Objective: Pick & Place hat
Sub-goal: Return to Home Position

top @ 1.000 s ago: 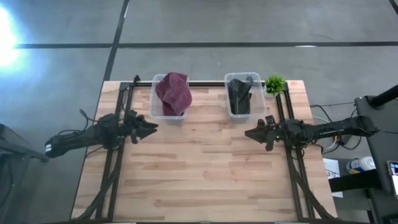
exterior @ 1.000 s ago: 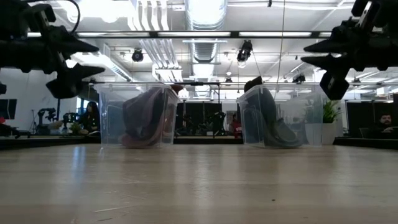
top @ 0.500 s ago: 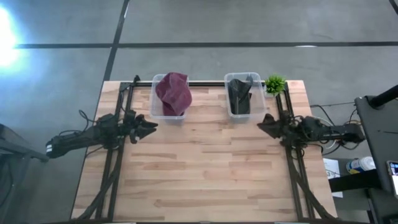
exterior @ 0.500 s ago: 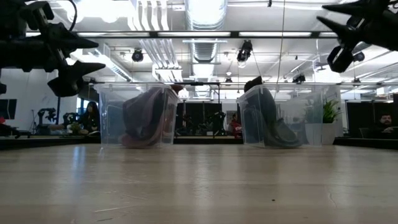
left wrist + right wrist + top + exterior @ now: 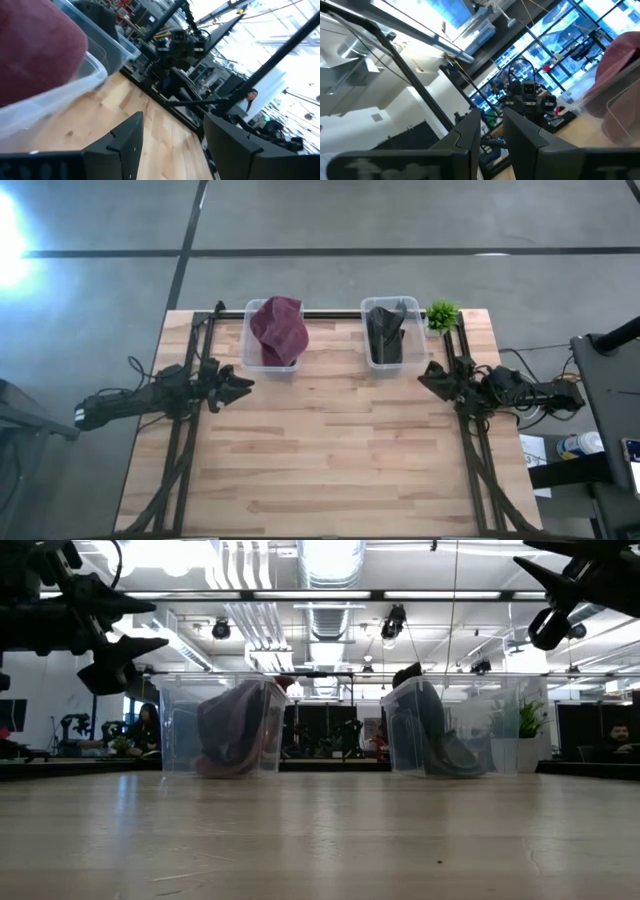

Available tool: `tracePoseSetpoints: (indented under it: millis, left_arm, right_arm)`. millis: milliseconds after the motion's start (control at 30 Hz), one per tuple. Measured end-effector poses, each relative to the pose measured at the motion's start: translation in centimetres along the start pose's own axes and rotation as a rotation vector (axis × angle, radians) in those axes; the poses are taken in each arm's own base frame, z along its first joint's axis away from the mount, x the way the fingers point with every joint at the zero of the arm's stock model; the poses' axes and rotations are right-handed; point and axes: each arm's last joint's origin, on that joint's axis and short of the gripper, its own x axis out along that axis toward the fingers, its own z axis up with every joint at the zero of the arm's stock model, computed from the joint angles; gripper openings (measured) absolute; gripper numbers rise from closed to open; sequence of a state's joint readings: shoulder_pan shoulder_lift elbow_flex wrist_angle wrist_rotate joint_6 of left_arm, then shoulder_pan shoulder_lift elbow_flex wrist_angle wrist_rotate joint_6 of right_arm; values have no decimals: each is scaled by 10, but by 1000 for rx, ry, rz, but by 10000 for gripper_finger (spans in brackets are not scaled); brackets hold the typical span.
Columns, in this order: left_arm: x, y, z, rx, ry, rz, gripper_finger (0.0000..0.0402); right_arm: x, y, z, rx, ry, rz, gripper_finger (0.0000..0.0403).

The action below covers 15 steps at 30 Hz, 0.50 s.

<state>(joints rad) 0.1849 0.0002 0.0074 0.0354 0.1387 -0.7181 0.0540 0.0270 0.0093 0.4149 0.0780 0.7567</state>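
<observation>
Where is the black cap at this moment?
In the high view, the black cap sits inside the right transparent bin, which stands beside the small green plant.

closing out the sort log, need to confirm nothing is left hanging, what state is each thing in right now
left bin: upright, holds red cap pile
right bin: upright, holds black cap
left gripper: open, empty, above the table at its left side
right gripper: open, empty, above the right side
plant: upright, far right corner
</observation>
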Motion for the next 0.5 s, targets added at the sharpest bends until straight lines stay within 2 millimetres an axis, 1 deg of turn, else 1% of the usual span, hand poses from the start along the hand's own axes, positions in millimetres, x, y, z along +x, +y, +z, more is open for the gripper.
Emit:
tracePoseSetpoints:
  millis: [233, 367, 467, 500]
  left_arm:
    - [0, -6, -5, -3, 47, -59, 202]
    - [0, -6, -5, -3, 51, -64, 202]
    - [0, -6, -5, 65, 52, -69, 202]
    - [0, -6, -5, 137, 57, -82, 202]
  right_arm:
    - [2, -2, -2, -2, 17, -17, 79]
    - [2, -2, -2, -2, 22, -21, 79]
    - [2, -2, -2, -2, 20, -20, 79]
    - [2, -2, -2, -2, 20, -20, 79]
